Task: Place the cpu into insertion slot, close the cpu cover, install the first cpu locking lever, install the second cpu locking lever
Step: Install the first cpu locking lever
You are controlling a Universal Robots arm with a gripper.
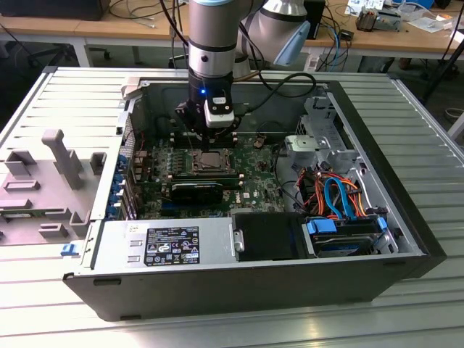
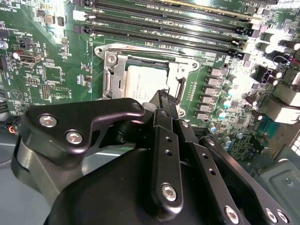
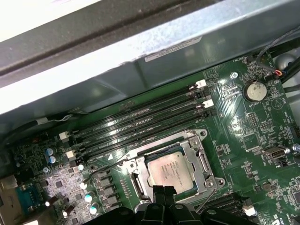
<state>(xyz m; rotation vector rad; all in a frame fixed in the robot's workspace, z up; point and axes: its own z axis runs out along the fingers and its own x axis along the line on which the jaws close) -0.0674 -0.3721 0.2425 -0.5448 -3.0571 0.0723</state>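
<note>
One small square chip matters here: the cpu (image 3: 168, 171) lies flat in its socket on the motherboard (image 1: 254, 185), just beside the memory slots (image 3: 140, 126). In the exterior view the socket sits a little left of the frame's centre, inside the open computer case (image 1: 406, 243), which rests on the ribbed metal surface (image 1: 43, 94).

The cpu cover (image 3: 203, 158) appears to lie down around the chip, its dull grey top showing through the window. A thin wire lever (image 3: 206, 200) stands off one edge of the socket; we cannot tell whether it is latched.

The claw (image 3: 162, 191) hangs directly over the socket. In the first wrist view its fingertips are pressed together, and we see nothing between them.

We judge the cpu to be light and stiff but fragile, with a smooth lid that would slip under a pinch from above. Two opposite edges are the safe place to hold it. The cover looks like thin, springy sheet metal, best pushed on its frame and never through the window onto the chip.
</note>
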